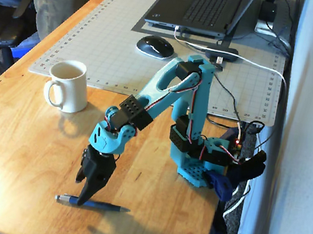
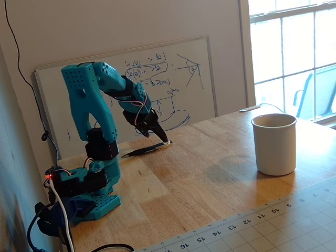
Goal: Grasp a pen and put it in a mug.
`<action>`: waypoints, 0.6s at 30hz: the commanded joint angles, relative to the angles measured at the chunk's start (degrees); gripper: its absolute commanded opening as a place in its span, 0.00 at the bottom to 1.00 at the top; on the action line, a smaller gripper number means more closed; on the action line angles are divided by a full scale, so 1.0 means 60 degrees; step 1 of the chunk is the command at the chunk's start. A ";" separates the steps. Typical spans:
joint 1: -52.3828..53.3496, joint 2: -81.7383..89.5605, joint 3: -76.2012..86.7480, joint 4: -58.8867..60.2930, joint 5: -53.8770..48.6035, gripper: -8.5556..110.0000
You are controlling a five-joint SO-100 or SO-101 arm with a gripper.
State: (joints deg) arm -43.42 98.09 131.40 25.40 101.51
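One pen (image 1: 92, 204) lies flat on the wooden table (image 1: 13, 147), near its front edge in the fixed view from above, silver end toward nine o'clock and dark half toward three. It lies alone on bare wood, which leaves room for fingers on either side. The gripper (image 1: 83, 196) hangs over the pen's blue part, pointing steeply down. Its tips are at or just above the barrel; whether they touch it I cannot tell. The fingers stand well apart, and they hold nothing. That wide opening is more than such a thin barrel needs, I judge. The mug (image 1: 66, 86) stands upright, mouth up, well apart toward eleven o'clock from the pen, handle turned to the camera. Standing open like that, it can take the pen from above. A mouse (image 1: 155, 46) sits far off on the grid mat (image 1: 115, 38).
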 commanded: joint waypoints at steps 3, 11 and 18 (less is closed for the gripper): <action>0.0161 0.0234 0.0220 -0.0117 -0.0396 0.33; 0.0103 0.0088 0.0352 -0.0117 -0.0601 0.33; -0.0103 0.0044 0.0366 -0.0117 -0.0601 0.33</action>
State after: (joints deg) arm -43.33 98.09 134.03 25.40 98.53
